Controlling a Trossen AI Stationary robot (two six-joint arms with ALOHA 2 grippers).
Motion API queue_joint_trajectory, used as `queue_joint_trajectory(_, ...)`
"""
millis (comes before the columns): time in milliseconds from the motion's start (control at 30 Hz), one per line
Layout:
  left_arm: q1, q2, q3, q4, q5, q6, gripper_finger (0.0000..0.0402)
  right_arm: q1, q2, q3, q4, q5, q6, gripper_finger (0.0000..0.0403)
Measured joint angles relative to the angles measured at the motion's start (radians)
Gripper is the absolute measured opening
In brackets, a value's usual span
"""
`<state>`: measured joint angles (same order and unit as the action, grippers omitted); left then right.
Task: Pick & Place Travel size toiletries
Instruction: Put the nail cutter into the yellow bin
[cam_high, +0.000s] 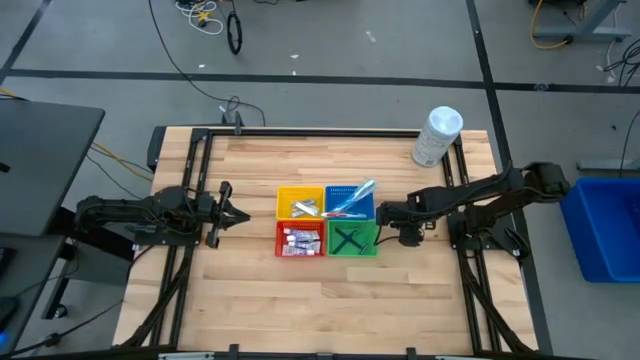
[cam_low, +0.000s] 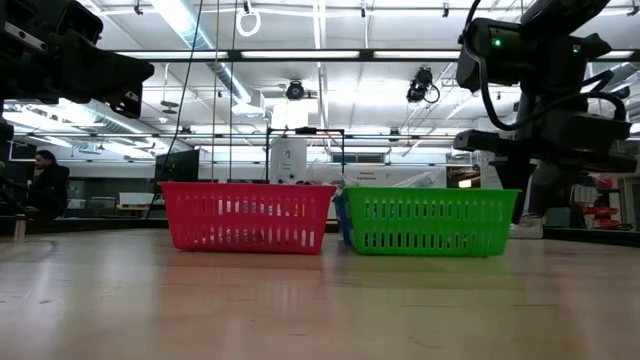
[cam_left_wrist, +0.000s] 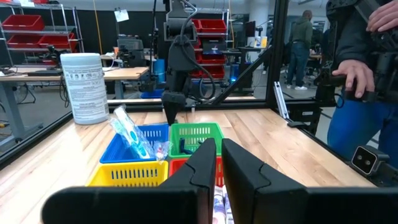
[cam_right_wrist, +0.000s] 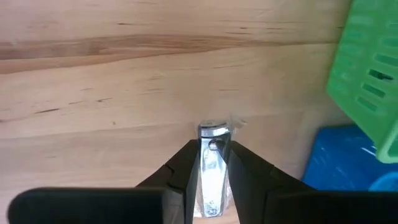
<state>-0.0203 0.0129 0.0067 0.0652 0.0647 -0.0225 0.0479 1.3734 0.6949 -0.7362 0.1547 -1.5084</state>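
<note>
Four small baskets sit clustered: one yellow basket (cam_high: 300, 201), one blue basket (cam_high: 350, 201), one red basket (cam_high: 301, 240), one green basket (cam_high: 352, 240). One white cylindrical container (cam_high: 437, 136) stands at two o'clock.

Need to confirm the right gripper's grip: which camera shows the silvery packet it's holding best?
The right wrist view: the silvery packet sits pinched between the right gripper's fingers, above bare table. The high view shows only that gripper beside the green basket; low and left wrist views don't show the packet.
</note>
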Motion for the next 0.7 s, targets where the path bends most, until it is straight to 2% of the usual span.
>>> queue_joint_trajectory(267,0.000,0.000,0.000,0.000,0.000,0.000,0.0032,0.000,-0.054,0.000,0.000,-0.001,0.000,0.0082)
queue_joint_trajectory(700,0.000,0.000,0.000,0.000,0.000,0.000,0.0032,-0.002,-0.215,0.000,-0.006,-0.002,0.001,0.0082)
